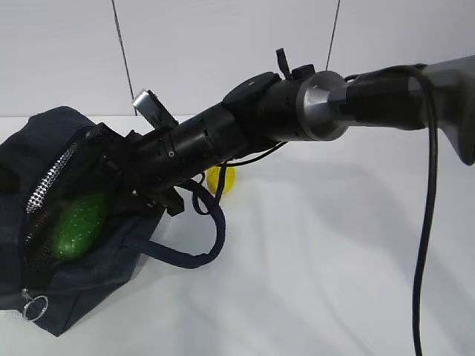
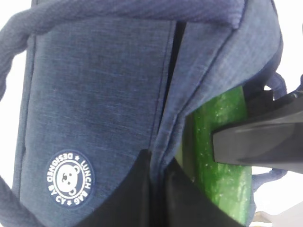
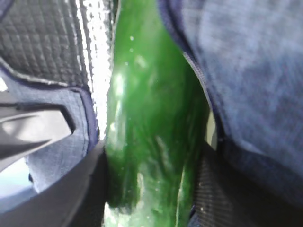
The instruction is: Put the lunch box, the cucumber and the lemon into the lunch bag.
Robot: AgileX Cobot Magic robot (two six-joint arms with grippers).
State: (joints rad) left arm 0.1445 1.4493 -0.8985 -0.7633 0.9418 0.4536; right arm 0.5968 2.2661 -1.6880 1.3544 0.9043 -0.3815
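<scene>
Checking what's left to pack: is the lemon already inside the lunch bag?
No, the lemon sits on the table behind the arm, outside the lunch bag.

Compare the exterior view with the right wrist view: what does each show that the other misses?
Exterior only: the small bright yellow lemon on the white table behind the arm, and the bag's metal ring zipper pull. Right wrist only: the right gripper closed around the cucumber. Both: the long dark green cucumber inside the open dark navy fabric lunch bag.
</scene>
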